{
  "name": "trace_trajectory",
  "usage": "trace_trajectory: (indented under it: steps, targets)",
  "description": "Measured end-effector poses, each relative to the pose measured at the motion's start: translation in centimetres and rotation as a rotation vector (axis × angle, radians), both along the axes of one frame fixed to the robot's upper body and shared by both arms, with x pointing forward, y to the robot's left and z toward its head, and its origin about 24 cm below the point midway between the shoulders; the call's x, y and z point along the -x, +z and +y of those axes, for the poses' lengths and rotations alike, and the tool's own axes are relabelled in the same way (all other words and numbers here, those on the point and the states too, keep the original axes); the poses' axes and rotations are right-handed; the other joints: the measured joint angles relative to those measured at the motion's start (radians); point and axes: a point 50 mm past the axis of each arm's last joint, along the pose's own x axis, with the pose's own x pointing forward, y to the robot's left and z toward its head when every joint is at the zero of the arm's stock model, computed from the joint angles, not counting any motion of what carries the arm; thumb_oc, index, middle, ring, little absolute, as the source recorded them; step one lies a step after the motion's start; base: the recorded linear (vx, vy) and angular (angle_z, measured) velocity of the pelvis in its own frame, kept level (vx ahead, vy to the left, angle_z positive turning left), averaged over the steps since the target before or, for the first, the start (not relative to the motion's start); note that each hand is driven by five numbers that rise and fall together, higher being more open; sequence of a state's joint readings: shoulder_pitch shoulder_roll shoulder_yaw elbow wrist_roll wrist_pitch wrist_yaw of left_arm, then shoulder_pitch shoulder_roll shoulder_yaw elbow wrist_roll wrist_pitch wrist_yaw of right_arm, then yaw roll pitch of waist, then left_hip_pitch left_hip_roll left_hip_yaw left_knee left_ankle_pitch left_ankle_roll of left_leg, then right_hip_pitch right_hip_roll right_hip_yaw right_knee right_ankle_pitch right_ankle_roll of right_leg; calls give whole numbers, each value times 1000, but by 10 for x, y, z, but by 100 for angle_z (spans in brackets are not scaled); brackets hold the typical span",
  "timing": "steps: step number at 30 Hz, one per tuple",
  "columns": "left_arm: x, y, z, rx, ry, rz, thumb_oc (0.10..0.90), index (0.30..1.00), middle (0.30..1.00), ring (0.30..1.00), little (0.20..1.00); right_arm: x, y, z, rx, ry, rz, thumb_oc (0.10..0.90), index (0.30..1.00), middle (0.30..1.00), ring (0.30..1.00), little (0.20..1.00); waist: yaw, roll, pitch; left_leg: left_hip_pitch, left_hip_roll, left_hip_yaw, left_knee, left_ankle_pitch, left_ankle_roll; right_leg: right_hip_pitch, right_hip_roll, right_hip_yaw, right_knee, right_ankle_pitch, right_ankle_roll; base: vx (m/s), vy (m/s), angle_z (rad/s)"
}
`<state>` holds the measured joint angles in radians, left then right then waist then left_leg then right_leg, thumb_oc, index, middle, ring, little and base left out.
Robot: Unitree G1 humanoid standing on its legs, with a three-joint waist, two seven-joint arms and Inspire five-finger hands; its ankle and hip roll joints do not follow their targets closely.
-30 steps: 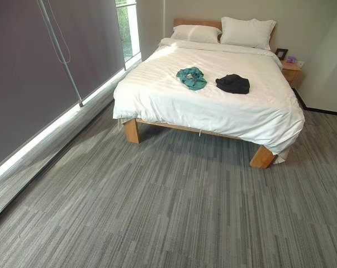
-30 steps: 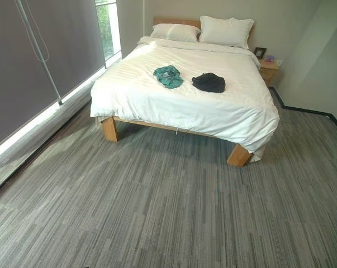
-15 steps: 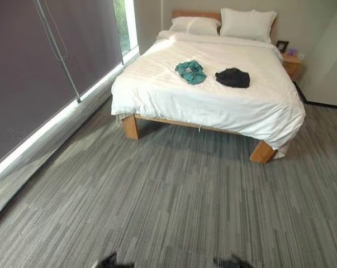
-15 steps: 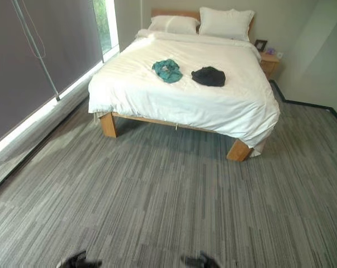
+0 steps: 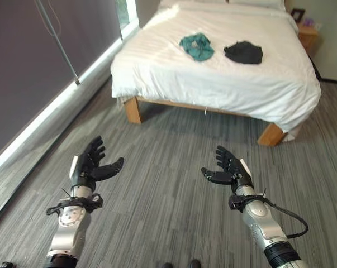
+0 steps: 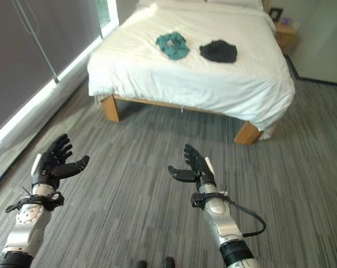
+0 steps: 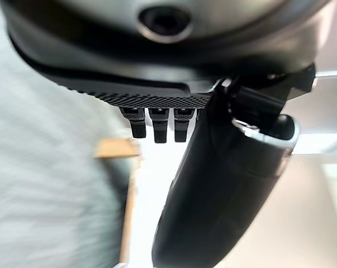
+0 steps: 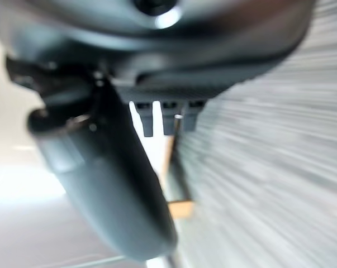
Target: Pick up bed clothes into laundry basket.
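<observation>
A teal garment [image 5: 197, 46] lies crumpled on the white bed [image 5: 174, 84], and a black garment [image 5: 243, 52] lies beside it to the right. My left hand [image 5: 90, 165] is raised over the carpet at the lower left, fingers straight and spread, holding nothing. My right hand [image 5: 228, 168] is raised at the lower right, also open and empty. Both hands are well short of the bed. The same clothes, teal [image 6: 172, 44] and black [image 6: 218, 51], lie side by side in the right eye view too.
The bed stands on wooden legs [image 5: 133, 110] on grey striped carpet [image 5: 168, 167]. A dark roller blind [image 5: 34, 67] covers the window wall on the left. A wooden nightstand [image 5: 309, 30] stands at the bed's far right, beside a wall.
The camera has tilted down, so the bed sits higher in the picture. Both hands have come up into view with fingers spread. The clothes lie as before.
</observation>
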<state>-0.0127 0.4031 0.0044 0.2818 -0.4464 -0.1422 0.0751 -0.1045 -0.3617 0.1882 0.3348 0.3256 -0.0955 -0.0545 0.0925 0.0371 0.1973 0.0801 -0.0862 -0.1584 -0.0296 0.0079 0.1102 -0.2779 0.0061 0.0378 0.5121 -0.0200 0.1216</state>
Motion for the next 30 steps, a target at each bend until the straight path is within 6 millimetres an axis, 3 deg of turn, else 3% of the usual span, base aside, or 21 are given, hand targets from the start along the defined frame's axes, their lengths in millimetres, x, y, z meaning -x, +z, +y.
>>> trace_trajectory:
  steps: [2, 4, 5, 7, 9, 12, 13, 14, 15, 16, 18, 19, 21, 22, 24, 25, 26, 27, 28, 29, 30]
  targets:
    - [12, -17, 4, -32, 8, 102, 800, 900, 900, 900, 900, 16, -10, -4, 15, -3, 47, 800, 900, 900, 900, 900, -29, -21, 11, 3, -18, -3, 8, -19, -2, -66, -77, -15, 29, -14, 12, 472, -129, 26]
    - [20, -23, 12, -52, 34, 137, 800, 900, 900, 900, 900, 27, -7, -15, 17, -42, 34, 800, 900, 900, 900, 900, -45, -32, 21, -1, -25, -27, 16, -40, -6, -83, -128, -29, -189, -5, 24, 567, -180, -2]
    - [21, -25, 16, -52, 52, 145, 800, 900, 900, 900, 900, 28, -7, -19, 17, -61, 35, 800, 900, 900, 900, 900, -58, -29, 24, -3, -20, -31, 21, -34, 2, -69, -132, -31, -293, 11, 34, 569, -181, 15]
    - [23, -25, 26, -53, 95, 150, 800, 900, 900, 900, 900, 32, -7, -29, 14, -105, 35, 800, 900, 900, 900, 900, -84, -43, 22, 4, -10, -52, 35, -80, -10, -48, -130, -76, -525, 64, 57, 570, -187, 19]
    - [24, -21, 32, -57, 120, 137, 800, 900, 900, 900, 900, 35, -7, -36, 16, -144, 36, 800, 900, 900, 900, 900, -105, -67, 9, 21, 2, -62, 44, -109, -8, -52, -123, -137, -593, 103, 30, 634, -180, 29]
    - [28, -22, 33, -67, 113, 147, 800, 900, 900, 900, 900, 59, -23, -48, 23, -205, 111, 800, 900, 900, 900, 900, -147, -80, -64, 82, 71, -128, 67, -203, -57, -18, -40, -138, -475, 155, -45, 683, -171, 63]
    - [32, -23, 35, -81, 105, 160, 800, 900, 900, 900, 900, 71, -33, -48, 20, -208, 156, 800, 900, 900, 900, 900, -158, -114, -104, 92, 70, -128, 128, -251, -92, 24, -32, -143, -453, 146, -73, 692, -272, 40]
    - [34, -27, 34, -68, 108, 168, 800, 900, 900, 900, 900, 73, -36, -51, 24, -213, 173, 800, 900, 900, 900, 900, -155, -101, -118, 85, 85, -135, 181, -282, -100, 26, -8, -146, -441, 146, -117, 658, -354, 7]
    - [33, -29, 31, -37, 107, 172, 800, 900, 900, 900, 900, 71, -39, -54, 7, -237, 189, 800, 900, 900, 900, 900, -156, -84, -132, -60, 97, -113, 550, -315, -101, 49, 35, -144, -427, 156, -139, 665, -404, -2]
    - [31, -27, 29, -24, 91, 161, 800, 900, 900, 900, 900, 70, -38, -56, -18, -245, 185, 800, 900, 900, 900, 900, -158, -94, -135, -158, 92, -81, 792, -232, -70, 72, 49, -120, -426, 118, -181, 547, -339, -24]
    - [25, -23, 22, 4, 61, 129, 800, 900, 900, 900, 900, 62, -31, -60, -52, -267, 151, 800, 900, 900, 900, 900, -105, -109, -124, -297, 73, -92, 1113, -161, -29, 117, 91, -31, -412, 45, -216, 440, -197, -67]
    - [22, -22, 21, 16, 60, 120, 800, 900, 900, 900, 900, 50, -24, -57, -57, -258, 121, 800, 900, 900, 900, 900, -69, -129, -101, -356, 56, -90, 1177, -162, -39, 147, 93, 7, -418, 42, -220, 500, -45, -85]
    - [19, -22, 21, 27, 61, 123, 800, 900, 900, 900, 900, 32, -10, -50, -68, -240, 53, 800, 900, 900, 900, 900, -55, -157, -56, -465, 30, -108, 1109, -176, -73, 228, 76, 23, -441, 14, -220, 630, 114, -31]
    - [19, -23, 19, 34, 57, 123, 800, 900, 900, 900, 900, 26, -5, -49, -77, -239, 33, 800, 900, 900, 900, 900, -46, -159, -45, -487, 20, -101, 1030, -178, -78, 257, 70, 29, -451, -21, -224, 770, 208, -14]
    - [21, -27, 14, 49, 42, 131, 800, 900, 900, 900, 900, 10, 12, -43, -73, -209, -35, 800, 900, 900, 900, 900, 6, -124, -27, -532, 6, -78, 742, -156, -111, 312, 70, 70, -469, -52, -197, 815, 208, -55]
    - [26, -30, 13, 60, 50, 134, 800, 900, 900, 900, 900, -1, 26, -38, -45, -159, -88, 800, 900, 900, 900, 900, 48, -98, -33, -501, 10, -58, 410, -120, -150, 324, 74, 105, -478, -65, -207, 978, 329, -106]
    - [28, -33, 11, 69, 58, 144, 800, 900, 900, 900, 900, -14, 41, -31, 1, -91, -138, 800, 900, 900, 900, 900, 86, -44, -31, -479, 15, -79, 189, -73, -170, 369, 99, 152, -491, -76, -202, 679, 274, -111]
    - [29, -33, 11, 69, 60, 146, 800, 900, 900, 900, 900, -18, 44, -27, 8, -65, -147, 800, 900, 900, 900, 900, 102, -22, -32, -467, 22, -67, 147, -53, -168, 382, 108, 168, -490, -86, -211, 787, 386, -115]
    - [35, -34, 15, 68, 77, 152, 800, 900, 900, 900, 900, -21, 44, -17, -1, -17, -138, 800, 900, 900, 900, 900, 142, -1, -39, -431, 10, -65, 201, -40, -109, 416, 113, 189, -439, -133, -203, 310, 193, -82]
    - [39, -34, 20, 65, 95, 152, 800, 900, 900, 900, 900, -20, 41, -10, -12, 4, -133, 800, 900, 900, 900, 900, 147, -5, -40, -392, -4, -68, 211, -28, -88, 447, 107, 193, -422, -163, -196, 489, 326, -79]
    - [40, -32, 24, 67, 131, 142, 800, 900, 900, 900, 900, -20, 39, 2, -31, 44, -126, 800, 900, 900, 900, 900, 159, -9, -39, -345, 1, -61, 199, 44, -84, 405, 112, 132, -213, -222, -139, 246, 260, -69]
